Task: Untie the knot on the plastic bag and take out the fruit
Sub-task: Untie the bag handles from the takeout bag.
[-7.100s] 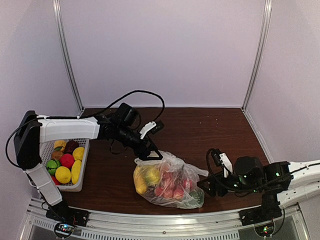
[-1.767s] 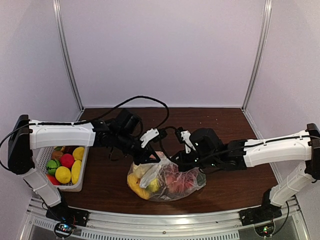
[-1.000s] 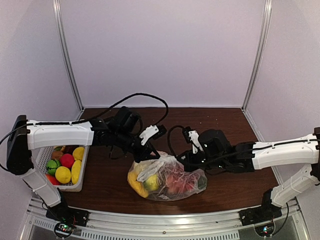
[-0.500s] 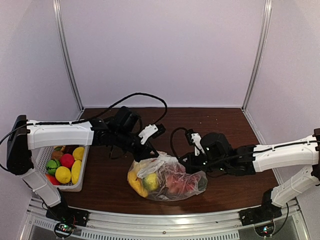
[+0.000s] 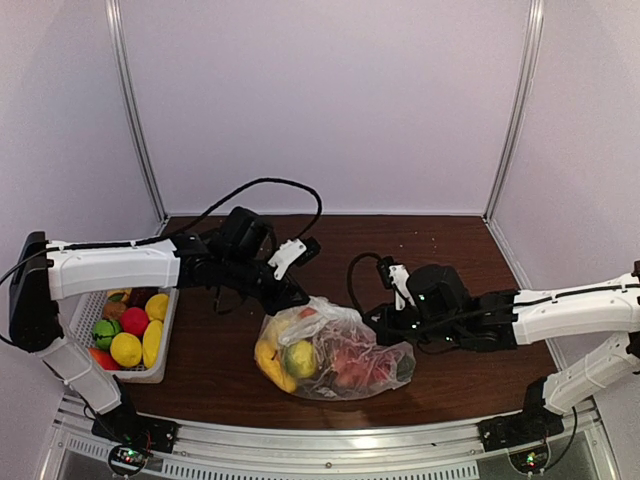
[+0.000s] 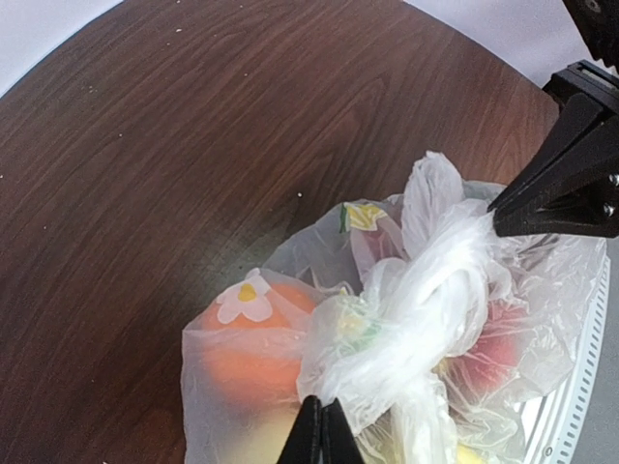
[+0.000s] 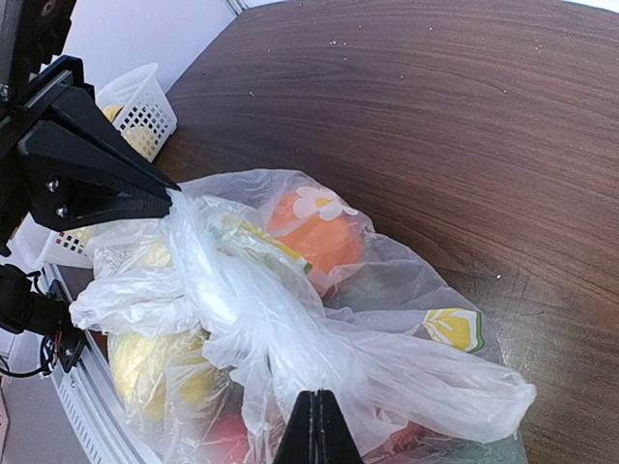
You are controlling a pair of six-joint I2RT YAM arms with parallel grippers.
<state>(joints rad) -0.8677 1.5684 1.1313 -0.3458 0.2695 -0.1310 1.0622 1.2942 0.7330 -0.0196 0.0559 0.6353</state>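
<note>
The clear plastic bag point(image 5: 335, 350) lies on the table between my arms. It holds fruit: an orange point(image 6: 242, 338), a yellow piece point(image 5: 268, 365), a lime point(image 5: 300, 358) and red ones point(image 5: 345, 365). The knot point(image 6: 435, 300) is a twisted white strand of the handles on top of the bag, also seen in the right wrist view point(image 7: 227, 280). My left gripper point(image 6: 322, 401) is shut on the plastic at the strand's left end point(image 5: 300, 300). My right gripper point(image 7: 317, 394) is shut on the plastic at the other end point(image 5: 374, 318). The strand stretches between the two tips.
A white slotted basket point(image 5: 172, 320) with several pieces of fruit stands at the left edge, under the left arm. The left arm's black cable point(image 5: 280, 185) loops over the back of the table. A metal rail point(image 5: 300, 455) runs along the near edge.
The left gripper has pulled up and to the left, and the right gripper has drawn back to the right. The handles between them have stretched out. The bag has shifted slightly.
</note>
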